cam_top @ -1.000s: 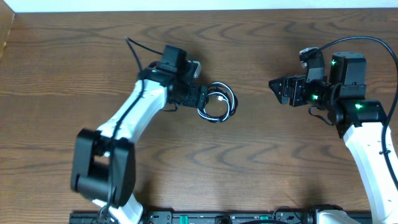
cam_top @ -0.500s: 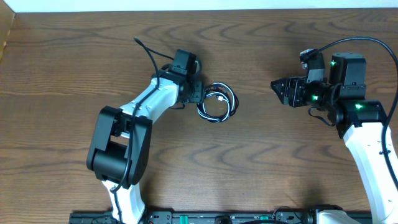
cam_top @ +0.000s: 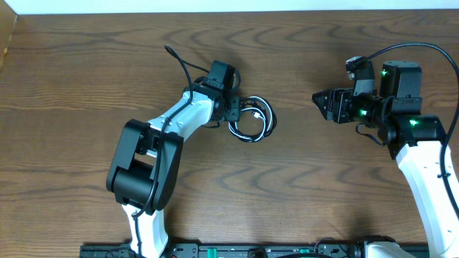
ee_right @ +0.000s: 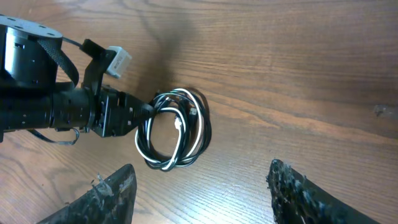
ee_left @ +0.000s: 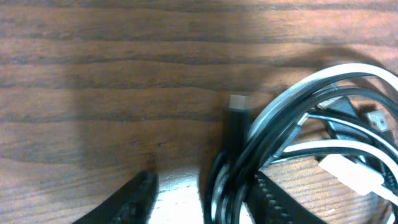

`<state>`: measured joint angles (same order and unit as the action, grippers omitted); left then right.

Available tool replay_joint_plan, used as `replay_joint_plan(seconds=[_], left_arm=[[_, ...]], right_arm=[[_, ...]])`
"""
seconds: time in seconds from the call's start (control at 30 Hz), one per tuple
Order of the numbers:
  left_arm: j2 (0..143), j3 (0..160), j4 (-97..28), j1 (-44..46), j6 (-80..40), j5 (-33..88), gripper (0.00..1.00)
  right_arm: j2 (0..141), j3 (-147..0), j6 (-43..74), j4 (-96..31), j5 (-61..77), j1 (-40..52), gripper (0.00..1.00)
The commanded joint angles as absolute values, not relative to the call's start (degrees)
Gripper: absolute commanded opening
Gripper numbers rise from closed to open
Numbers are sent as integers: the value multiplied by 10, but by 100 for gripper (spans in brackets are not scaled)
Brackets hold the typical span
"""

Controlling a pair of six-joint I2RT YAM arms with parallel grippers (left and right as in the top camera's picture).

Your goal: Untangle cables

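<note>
The white cable (ee_left: 348, 68) and the black cable (ee_left: 231, 140) lie coiled together in one small ring (cam_top: 267, 122) at the table's middle. The ring also shows in the right wrist view (ee_right: 168, 165). My left gripper (cam_top: 232, 115) is at the ring's left edge. In the left wrist view it (ee_left: 204, 180) is open, with the ring's near strands between its fingers, close to the right finger. A black plug with a metal tip (ee_left: 235, 101) points up beside the strands. My right gripper (cam_top: 318, 99) is open and empty, well to the right of the ring; it also shows in the right wrist view (ee_right: 202, 168).
The wooden table (cam_top: 301, 186) is bare around the ring. A thick black arm wire (cam_top: 179, 61) loops up behind my left wrist. A cardboard edge (cam_top: 6, 39) shows at the far left.
My left arm's lower links have swung right and the wrist has shifted slightly right, keeping the gripper at the ring's left edge. The ring has barely moved. The right arm is still.
</note>
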<state>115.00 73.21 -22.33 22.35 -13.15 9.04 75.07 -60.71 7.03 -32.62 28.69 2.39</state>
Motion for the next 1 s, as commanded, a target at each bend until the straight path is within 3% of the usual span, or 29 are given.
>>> replay_joint_plan(seconds=[0.0, 0.03, 0.17, 0.2, 0.23, 0.37, 0.43, 0.53, 0.9, 0.97], left_arm=[[1167, 734, -226, 223, -134, 85, 39], [1167, 734, -227, 225, -134, 85, 30], [1169, 721, -226, 240, -134, 83, 20], [1169, 718, -226, 244, -134, 83, 13], [1169, 717, -228, 251, -133, 83, 7], [1110, 719, -225, 254, -127, 85, 7], [1063, 719, -220, 253, -128, 87, 7], [965, 719, -230, 253, -140, 128, 7], [901, 719, -265, 253, -211, 130, 7], [901, 719, -265, 253, -211, 130, 7]], right_arm=[[750, -618, 73, -328, 286, 27, 63], [750, -618, 73, -328, 286, 27, 63], [750, -618, 74, -332, 286, 27, 62], [750, -618, 82, -333, 286, 27, 63], [750, -618, 83, -332, 287, 27, 58], [750, -618, 83, -327, 287, 27, 63], [750, -618, 94, -327, 287, 27, 62], [750, -618, 138, -327, 290, 30, 52], [809, -618, 212, -266, 291, 127, 44], [832, -618, 225, -249, 290, 141, 47]])
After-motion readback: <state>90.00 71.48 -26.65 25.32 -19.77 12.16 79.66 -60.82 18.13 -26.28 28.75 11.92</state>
